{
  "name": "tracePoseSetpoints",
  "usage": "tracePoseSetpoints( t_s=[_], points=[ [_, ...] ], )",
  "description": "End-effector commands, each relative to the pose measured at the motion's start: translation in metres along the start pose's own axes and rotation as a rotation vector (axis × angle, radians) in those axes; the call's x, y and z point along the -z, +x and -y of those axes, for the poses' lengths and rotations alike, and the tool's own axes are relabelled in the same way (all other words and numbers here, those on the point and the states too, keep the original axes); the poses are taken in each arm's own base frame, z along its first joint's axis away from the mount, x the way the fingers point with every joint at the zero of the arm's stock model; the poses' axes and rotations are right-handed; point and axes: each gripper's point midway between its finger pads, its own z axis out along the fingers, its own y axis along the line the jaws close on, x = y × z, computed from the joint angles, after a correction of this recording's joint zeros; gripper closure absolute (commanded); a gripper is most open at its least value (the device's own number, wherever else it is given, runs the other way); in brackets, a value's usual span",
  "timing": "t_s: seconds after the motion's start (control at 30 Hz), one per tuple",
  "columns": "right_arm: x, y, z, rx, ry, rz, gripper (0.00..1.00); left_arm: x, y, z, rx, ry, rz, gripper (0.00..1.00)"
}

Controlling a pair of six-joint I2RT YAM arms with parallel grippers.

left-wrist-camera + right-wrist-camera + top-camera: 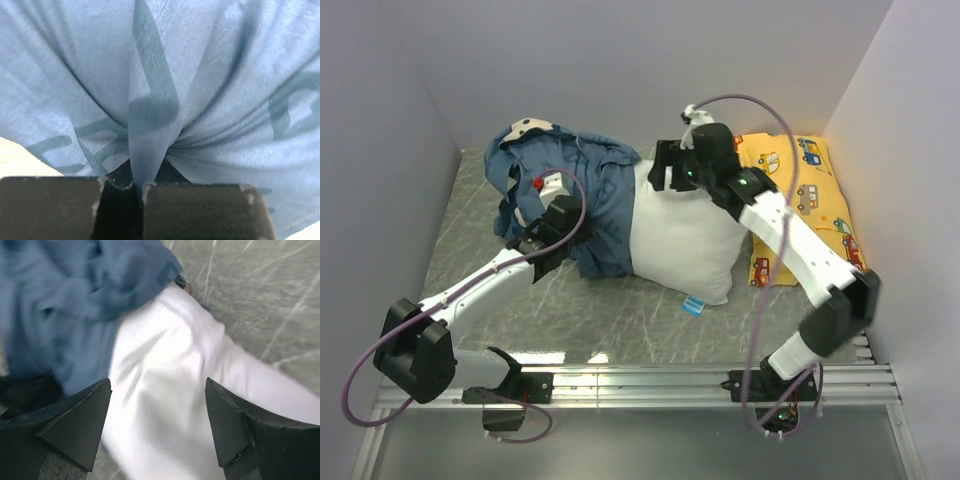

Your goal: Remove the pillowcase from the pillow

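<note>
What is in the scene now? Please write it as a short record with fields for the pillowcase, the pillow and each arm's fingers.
pillowcase: dark blue, bunched over the left part of the pillow
pillow: white, right part bare, lying on the table
left fingers: shut on a fold of the pillowcase
right fingers: open, over the bare pillow
label: small, blue, at the pillow's near corner
yellow pillow: to the right of the pillow

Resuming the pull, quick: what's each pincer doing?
Left pincer: shut on the pillowcase.
Right pincer: open, at the pillow.
</note>
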Motion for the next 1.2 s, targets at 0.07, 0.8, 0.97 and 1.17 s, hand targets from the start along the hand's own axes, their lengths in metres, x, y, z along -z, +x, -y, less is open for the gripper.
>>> tracePoseSetpoints(
  t_s=[0.07, 0.8, 0.97, 1.17],
  points=[
    [0.076, 0.006, 0.002, -0.033, 0.067, 0.138, 0.14, 0.002, -0.019, 0.005, 0.004, -0.019, 0.031, 1.0],
    [-0.04, 0.175, 0.039, 0.051, 0.276, -0.213, 0.97, 0.021, -0.075, 0.0, 0.018, -0.01, 0.083, 1.0],
    [-0.003, 0.129, 0.053, 0.021, 0.31, -0.13, 1.0, 0.008, -0.113, -0.065, 0.184, -0.007, 0.087, 1.0],
    [0.056, 0.074, 0.073, -0.007, 0.361, -0.017, 1.0, 0.011, -0.152, -0.183, 0.377, -0.184, 0.168, 1.0]
  ],
)
